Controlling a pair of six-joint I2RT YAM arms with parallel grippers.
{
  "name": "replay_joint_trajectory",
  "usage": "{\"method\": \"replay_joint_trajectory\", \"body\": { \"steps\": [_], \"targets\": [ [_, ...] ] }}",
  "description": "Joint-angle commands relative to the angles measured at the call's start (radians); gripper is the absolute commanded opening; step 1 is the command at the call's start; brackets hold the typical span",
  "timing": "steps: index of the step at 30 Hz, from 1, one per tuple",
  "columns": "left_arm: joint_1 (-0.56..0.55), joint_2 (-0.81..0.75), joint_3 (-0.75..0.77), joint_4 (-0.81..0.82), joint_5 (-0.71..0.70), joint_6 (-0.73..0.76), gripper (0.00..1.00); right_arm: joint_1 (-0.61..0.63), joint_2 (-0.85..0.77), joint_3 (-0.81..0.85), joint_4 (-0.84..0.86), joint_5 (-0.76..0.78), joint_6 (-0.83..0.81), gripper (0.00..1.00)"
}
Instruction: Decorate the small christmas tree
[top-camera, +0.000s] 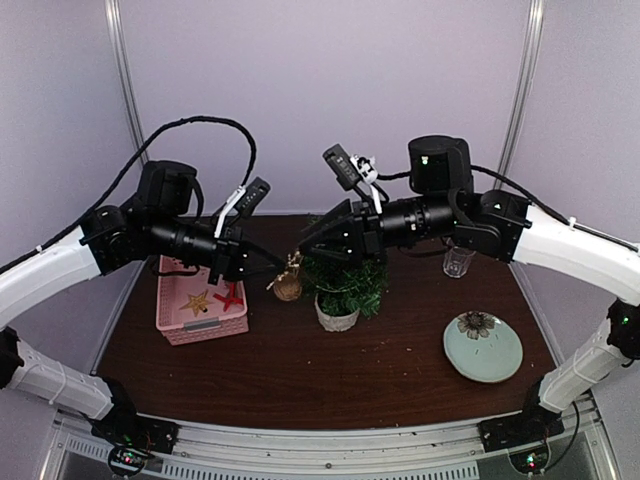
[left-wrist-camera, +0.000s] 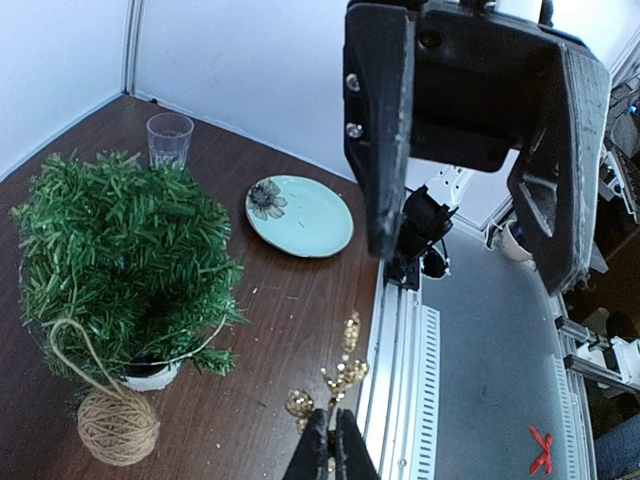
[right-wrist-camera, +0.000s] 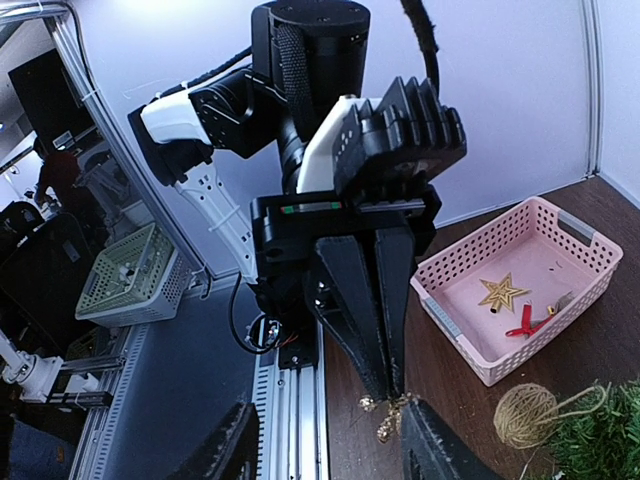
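Small christmas tree (top-camera: 345, 280): upright in its white pot (top-camera: 337, 318) on the worktop (top-camera: 400, 390), just below the right fingers (top-camera: 312, 238) and a little to the right-arm side of the left fingers (left-wrist-camera: 335, 445). No ornament seen hanging on the branches. Twine ball (left-wrist-camera: 118, 425) resting beside the pot, beneath the left fingers' tips, its string loop leaning into the lower foliage; cannot tell whether hooked on.

Left fingers: pressed fully together, pinching a gold glitter ornament (left-wrist-camera: 343, 375) so that it dangles from the tips, clear of the worktop. Held out in open air beside the tree rather than over it, seemingly to present the piece for a handover.

Right fingers: apart, roughly half spread, gripping nothing. Seen from the right wrist, one to each side of the left fingers' tips and the gold piece. Poised to take the ornament, perhaps for a better reach onto the tree's top. That is a guess only.

Pink basket (top-camera: 200, 312) under the left wrist, back from the left fingers' tips and well apart from the right ones. Keeps a gold star (right-wrist-camera: 503, 292) and a red bow (right-wrist-camera: 525, 322) in reserve, likely for later hanging. Pale green plate (top-camera: 483, 347) and clear glass (top-camera: 458, 262) well behind the right fingers, past the wrist, out of the working space around the tree.
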Motion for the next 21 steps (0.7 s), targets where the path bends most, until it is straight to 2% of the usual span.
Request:
{"method": "replay_joint_trajectory", "body": {
  "steps": [1,17,21],
  "targets": [
    [-0.009,0.012,0.034,0.101,0.035,-0.018,0.00,0.010,0.008,0.012,0.030,-0.025,0.028,0.50],
    [-0.019,0.038,0.054,0.146,0.057,-0.035,0.00,0.011,0.047,0.006,0.019,-0.004,0.038,0.36],
    [-0.020,0.041,0.052,0.147,0.055,-0.037,0.00,0.010,0.039,-0.002,0.029,0.010,0.038,0.41]
  ]
}}
